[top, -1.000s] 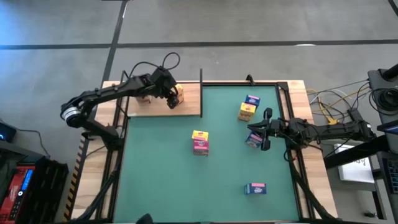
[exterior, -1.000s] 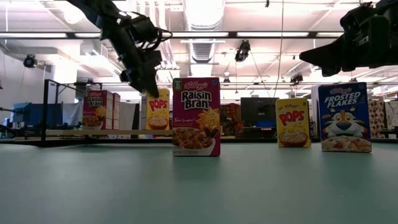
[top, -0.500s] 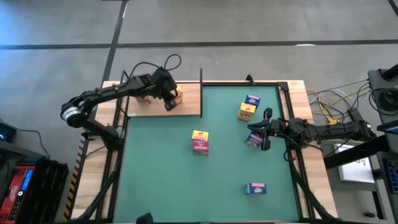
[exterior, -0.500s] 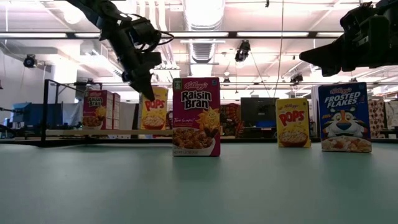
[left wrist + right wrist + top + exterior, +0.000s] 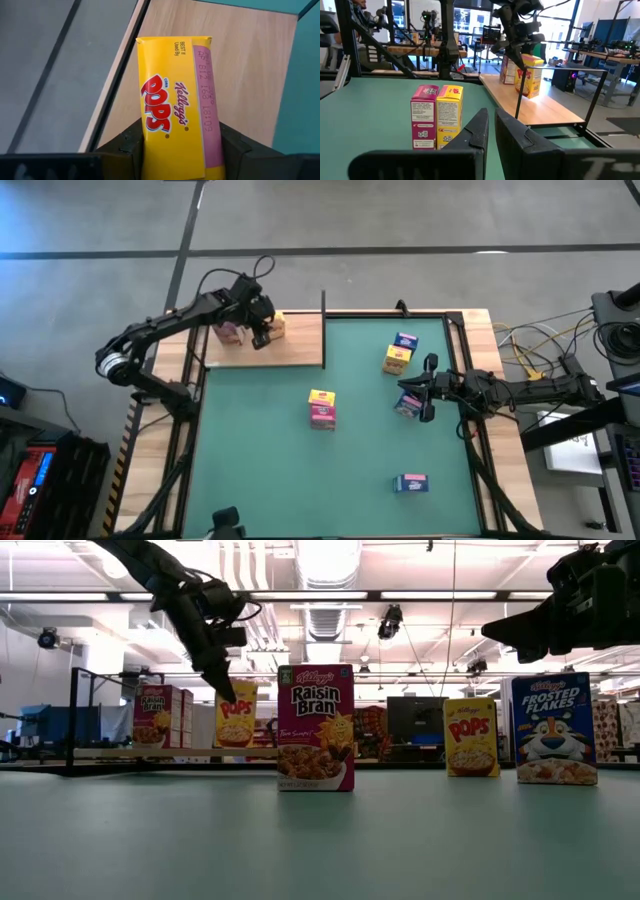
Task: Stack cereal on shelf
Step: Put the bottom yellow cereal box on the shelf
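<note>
My left gripper [image 5: 262, 333] is shut on a yellow Pops cereal box [image 5: 276, 326] over the light-wood shelf [image 5: 295, 350] at the table's far left. The box shows tilted in the low view [image 5: 237, 713]. A pink Raisin Bran box [image 5: 230, 332] stands on the shelf beside it. Whether the yellow box's lower edge touches the board, I cannot tell. My right gripper [image 5: 422, 388] waits shut at the table's right side, above a box [image 5: 406, 407]. My left gripper pinches the yellow box's top end [image 5: 150, 147] between its two fingers [image 5: 127, 145], one on each side. The fingers come from above, slanting down. The box hangs tilted below them [image 5: 237, 720], close over the shelf board.
On the green mat [image 5: 360, 460] stand a pink and yellow pair of boxes [image 5: 322, 408], a blue box [image 5: 405, 340] and a yellow one [image 5: 396, 360]. Another blue box [image 5: 411, 483] lies nearer the front. A black post [image 5: 323, 330] stands at the shelf's right edge.
My left gripper has carried the yellow box toward the table's far left, over the shelf and closer to the pink box. The wrist has rolled, and the box, upright before, now hangs tilted.
</note>
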Controlling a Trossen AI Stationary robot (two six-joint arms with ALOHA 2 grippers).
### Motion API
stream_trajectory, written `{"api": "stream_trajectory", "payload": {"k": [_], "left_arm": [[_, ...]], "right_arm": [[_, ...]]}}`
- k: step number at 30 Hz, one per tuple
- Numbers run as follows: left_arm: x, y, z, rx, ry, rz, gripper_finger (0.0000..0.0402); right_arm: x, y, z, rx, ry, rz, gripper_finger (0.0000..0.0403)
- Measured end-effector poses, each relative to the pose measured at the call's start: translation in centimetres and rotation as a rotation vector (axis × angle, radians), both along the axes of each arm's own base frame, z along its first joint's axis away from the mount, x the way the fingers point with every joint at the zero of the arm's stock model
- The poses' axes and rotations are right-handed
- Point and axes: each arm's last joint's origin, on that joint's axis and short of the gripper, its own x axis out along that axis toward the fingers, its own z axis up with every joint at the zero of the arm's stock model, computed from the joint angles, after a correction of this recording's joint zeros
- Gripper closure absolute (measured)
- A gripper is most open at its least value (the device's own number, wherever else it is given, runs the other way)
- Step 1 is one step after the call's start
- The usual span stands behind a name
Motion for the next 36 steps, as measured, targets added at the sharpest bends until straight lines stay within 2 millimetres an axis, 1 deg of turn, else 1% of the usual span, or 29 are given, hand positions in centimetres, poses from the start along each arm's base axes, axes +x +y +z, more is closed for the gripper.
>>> {"api": "stream_trajectory", "payload": {"k": [5,12,20,28,31,36], "left_arm": [[-0.5,0.7,0.1,0.042,0.005,-0.065,0.0264],[-0.7,1.0,0.2,0.097,0.024,-0.169,0.0264],[-1.7,2.2,-0.4,0.082,0.046,-0.129,0.0264],[-1.9,2.9,-0.9,0.060,0.046,-0.107,0.0264],[-2.0,3.0,-1.0,0.048,0.040,-0.084,0.0252],[-2.2,3.0,-1.1,0.054,0.067,-0.063,0.0209]], "right_arm": [[0.0,0.0,0.0,0.000,0.000,0.000,0.0380],[0.0,0.0,0.0,0.000,0.000,0.000,0.0380],[0.0,0.0,0.0,0.000,0.000,0.000,0.0380],[0.0,0.0,0.0,0.000,0.001,0.000,0.0380],[0.0,0.0,0.0,0.000,0.000,0.000,0.0380],[0.0,0.0,0.0,0.000,0.000,0.000,0.0380]]}}
